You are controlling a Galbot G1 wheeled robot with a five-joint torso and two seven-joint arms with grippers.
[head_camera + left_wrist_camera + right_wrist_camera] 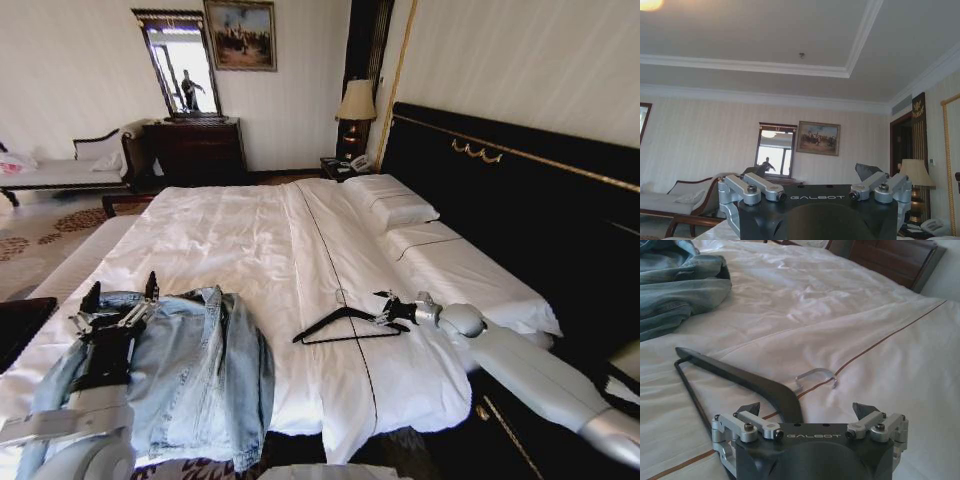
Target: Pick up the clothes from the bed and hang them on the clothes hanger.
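Pale striped wallpaper (pixel 80 70), white ceiling with stepped crown molding (pixel 755 67). Far wall: dark wood dresser (pixel 198 150) with a mirror (pixel 182 65) above it, gilt-framed painting (pixel 241 34) beside the mirror. White chaise with dark carved frame (pixel 70 165) near the dresser. Table lamp (pixel 356 105) and a phone (pixel 357 163) on the nightstand. Patterned carpet (pixel 40 235).

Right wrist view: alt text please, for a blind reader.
The right gripper, fingers open, hovers at one end of the black clothes hanger lying on the white bed. The denim jacket lies crumpled farther off.
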